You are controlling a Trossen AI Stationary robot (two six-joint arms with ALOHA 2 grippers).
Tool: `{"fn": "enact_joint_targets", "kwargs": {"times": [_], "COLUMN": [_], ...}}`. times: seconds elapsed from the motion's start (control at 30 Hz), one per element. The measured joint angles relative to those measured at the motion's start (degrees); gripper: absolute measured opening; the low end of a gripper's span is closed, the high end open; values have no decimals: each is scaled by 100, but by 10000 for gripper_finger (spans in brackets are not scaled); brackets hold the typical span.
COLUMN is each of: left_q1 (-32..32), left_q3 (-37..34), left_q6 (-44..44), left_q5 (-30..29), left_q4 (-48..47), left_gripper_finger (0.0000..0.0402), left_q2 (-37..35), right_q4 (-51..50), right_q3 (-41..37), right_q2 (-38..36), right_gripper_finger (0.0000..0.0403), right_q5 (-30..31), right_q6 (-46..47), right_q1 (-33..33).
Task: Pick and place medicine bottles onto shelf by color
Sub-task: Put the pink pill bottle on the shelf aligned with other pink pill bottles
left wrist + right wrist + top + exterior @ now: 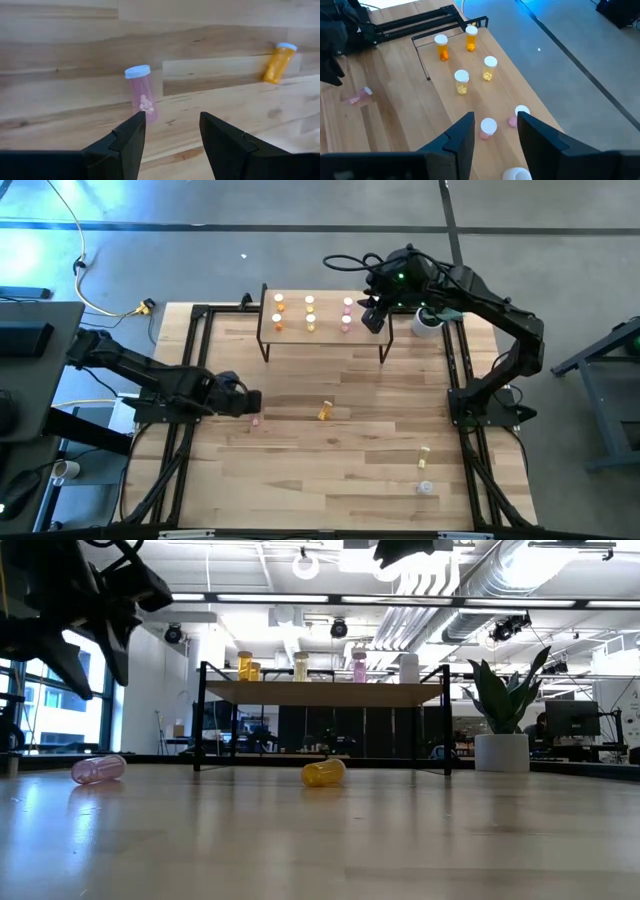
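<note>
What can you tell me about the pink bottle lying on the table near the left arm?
The small pink translucent plastic bottle has a pale, round cap and a few small pale pills inside. It lies on its side on the wooden tabletop, apart from the yellow bottle lying farther right. The left gripper hovers just before it with open fingers, not touching it. Only the table touches it.

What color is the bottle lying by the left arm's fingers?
Pink, with a pale blue-white cap; the left wrist view shows it best.
</note>
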Motion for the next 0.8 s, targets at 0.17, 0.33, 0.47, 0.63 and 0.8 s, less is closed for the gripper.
{"fn": "enact_joint_targets", "kwargs": {"times": [0.17,0.33,0.47,0.63,0.8], "left_q1": [-126,-169,-153,-152,-152], "left_q3": [0,0,0,0,1], "left_q6": [-253,-521,-580,-712,-821], "left_q5": [4,2,1,33,65], "left_q4": [81,275,454,575,673], "left_gripper_finger": [177,177,177,177,177], "left_q2": [513,1054,1408,1730,1988], "right_q4": [-51,-56,-56,-53,-53], "right_q3": [0,0,-2,-2,-2], "right_q2": [1,2,2,2,4], "right_gripper_finger": [140,140,140,140,140], "right_q5": [-13,-15,-14,-13,-11], "right_q6": [-143,-144,-145,-144,-144], "right_q1": [0,0,0,0,0]}}
